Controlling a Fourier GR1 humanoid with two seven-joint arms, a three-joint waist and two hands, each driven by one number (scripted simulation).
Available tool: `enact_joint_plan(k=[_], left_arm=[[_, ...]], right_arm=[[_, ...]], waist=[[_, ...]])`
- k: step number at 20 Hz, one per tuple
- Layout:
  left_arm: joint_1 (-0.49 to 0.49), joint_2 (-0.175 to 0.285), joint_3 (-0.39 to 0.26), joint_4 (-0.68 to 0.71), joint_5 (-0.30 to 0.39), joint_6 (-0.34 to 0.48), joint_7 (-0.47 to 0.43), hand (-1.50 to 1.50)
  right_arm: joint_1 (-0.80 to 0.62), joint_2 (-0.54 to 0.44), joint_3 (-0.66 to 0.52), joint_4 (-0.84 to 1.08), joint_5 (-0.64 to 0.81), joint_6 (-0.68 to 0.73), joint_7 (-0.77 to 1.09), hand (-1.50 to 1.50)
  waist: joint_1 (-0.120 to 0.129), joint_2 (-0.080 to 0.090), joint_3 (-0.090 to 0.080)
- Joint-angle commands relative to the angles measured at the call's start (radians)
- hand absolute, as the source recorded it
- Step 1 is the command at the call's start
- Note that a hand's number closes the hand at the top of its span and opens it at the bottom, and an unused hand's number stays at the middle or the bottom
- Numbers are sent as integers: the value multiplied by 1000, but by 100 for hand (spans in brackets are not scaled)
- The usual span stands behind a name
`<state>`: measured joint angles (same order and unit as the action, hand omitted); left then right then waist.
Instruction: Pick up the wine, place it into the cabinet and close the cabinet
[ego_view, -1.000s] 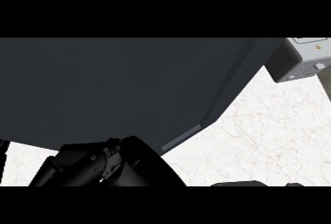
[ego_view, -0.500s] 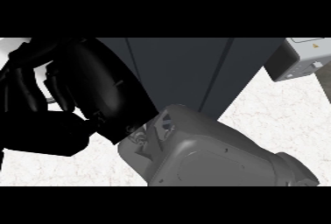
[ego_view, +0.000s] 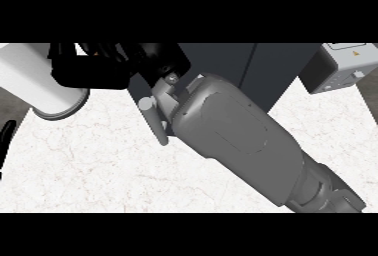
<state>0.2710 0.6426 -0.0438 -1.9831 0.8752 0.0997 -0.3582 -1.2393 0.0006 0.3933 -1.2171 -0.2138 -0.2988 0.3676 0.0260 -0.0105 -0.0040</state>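
— What differs from the view of half a second ago?

— Going from the left, you now see a white cylinder (ego_view: 33, 82) with a grey rim at the far left corner of the counter (ego_view: 88, 165). Before, the right hand (ego_view: 92, 67) covered that place. This hand filled the left half of the view then. Now it has gone up to the far edge, left of the middle, and it overlaps the right end of the cylinder. More of the white marble top shows below it. A short grey bar (ego_view: 155, 122) has appeared just beside the left flank of the grey forearm (ego_view: 236, 140), which runs from the near right corner up to the hand. The grey appliance (ego_view: 339, 70) at the far right corner stays where it was.

— In what state are the hands, and where is the wine?

— Of the left hand (ego_view: 6, 142) you get only a thin black sliver at the left edge, so I cannot tell its state. The right hand is one black mass against the dark cabinet (ego_view: 229, 70), and I cannot tell if it is released, clenched or grasping. I also cannot tell where the wine is. The cabinet stands at the middle of the far edge, with an upright seam in its front.

— Is there any writing?

— On the appliance there is a small orange triangle mark (ego_view: 353, 51). The print beside it is too small to read.
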Motion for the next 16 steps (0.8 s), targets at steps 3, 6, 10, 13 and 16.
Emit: enact_joint_plan(k=[3,6,10,13,16], left_arm=[[-35,-16,-8,25,-16,-7,23,-150],[-33,-16,19,24,4,-37,24,-150],[-69,-29,-7,26,-35,21,40,-150],[-92,-25,0,18,-27,20,56,-150],[-73,-40,-27,21,-39,-2,47,-150]], right_arm=[[-36,-43,-109,222,-6,82,-113,150],[-1,-20,-79,238,23,68,-154,150],[8,-80,-97,256,35,100,-190,150],[28,-80,-71,261,73,85,-201,150],[13,-91,-85,283,80,96,-220,150]], waist=[[2,21,3],[3,17,3],[-7,24,3],[-11,21,3],[-2,22,2]])
